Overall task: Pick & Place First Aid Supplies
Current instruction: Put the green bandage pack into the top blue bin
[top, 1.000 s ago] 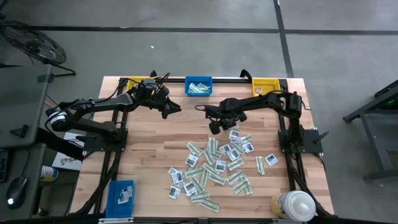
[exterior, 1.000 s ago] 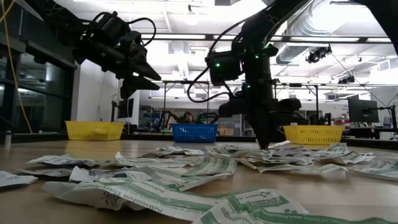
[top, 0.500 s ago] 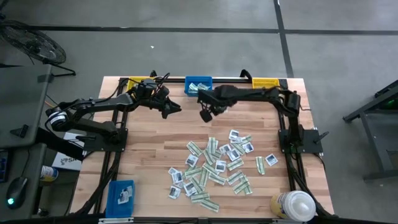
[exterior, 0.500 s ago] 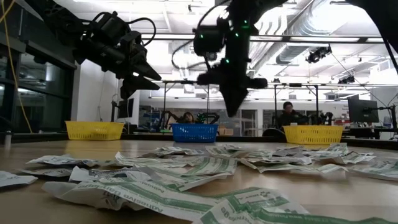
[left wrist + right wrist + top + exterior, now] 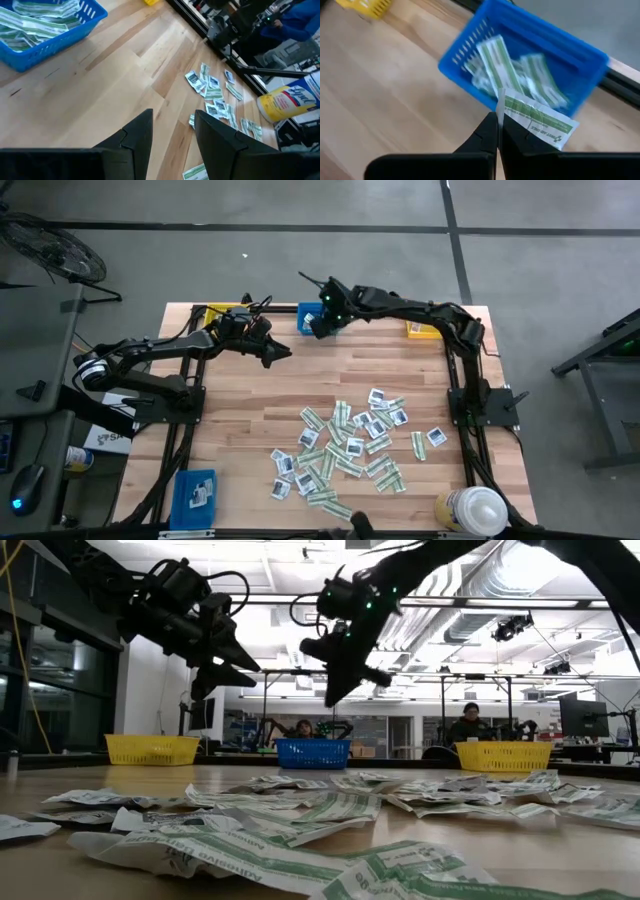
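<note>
We see the right end effector (image 5: 497, 120) pinch a green-and-white packet (image 5: 535, 118) above the far blue bin (image 5: 530, 65); only its wrist view shows the packet.

Two small blue plastic bins (image 5: 319, 319) (image 5: 195, 495), two small yellow plastic bins (image 5: 427, 318) (image 5: 218, 314), one large white-capped bottle (image 5: 474, 511), and dozens of flat paper packets (image 5: 350, 442) scattered on the wooden table (image 5: 240, 420).

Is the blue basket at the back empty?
No, the blue basket already holds green-and-white packets.
</note>
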